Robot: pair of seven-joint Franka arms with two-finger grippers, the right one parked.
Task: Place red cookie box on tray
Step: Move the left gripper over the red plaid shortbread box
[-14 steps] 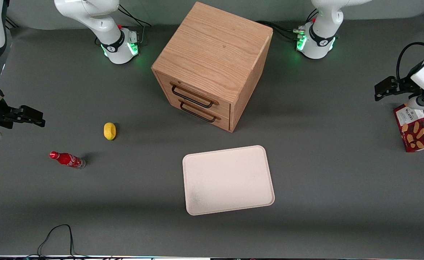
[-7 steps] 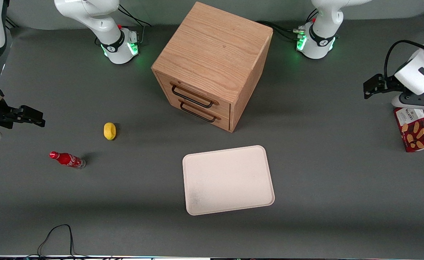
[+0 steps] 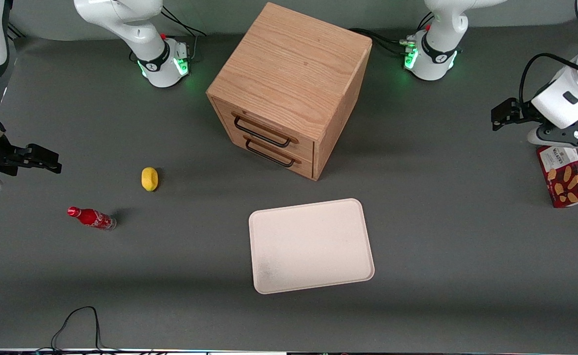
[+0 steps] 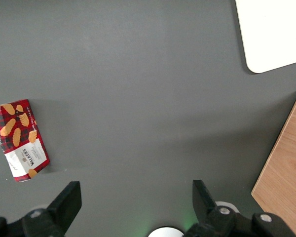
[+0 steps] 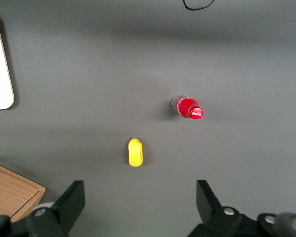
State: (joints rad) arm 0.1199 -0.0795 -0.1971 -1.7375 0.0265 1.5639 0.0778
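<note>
Your gripper [image 4: 133, 207] hangs above the bare table with its fingers [image 4: 66, 202] spread wide and nothing between them. Taking the red cookie box [image 3: 563, 176] as your landmark: the gripper sits high above and slightly farther from the front camera than the box, not touching it. The box lies flat on the table at the working arm's end, printed face up, its white label panel at the end nearest the gripper.

The tray [image 3: 310, 245] lies well apart from the box, toward the parked arm's end and a little nearer the front camera. The wooden drawer cabinet [image 3: 289, 88] stands farther from the front camera than the tray, also well away from the box.

Expect the box to be light, a thin cardboard carton that gives if you squeeze hard, with brittle contents. Its face looks smooth, so a weak pinch may slip. Lying flat, the broad face offers nothing to hold; you would do best to straddle the narrower width across the two long edges, near the middle of its length so it does not swing. In the wrist view the red cookie box [image 4: 18, 140] lies off to one side of the jaws, so centre over it and turn the wrist to match its slant before descending.
</note>
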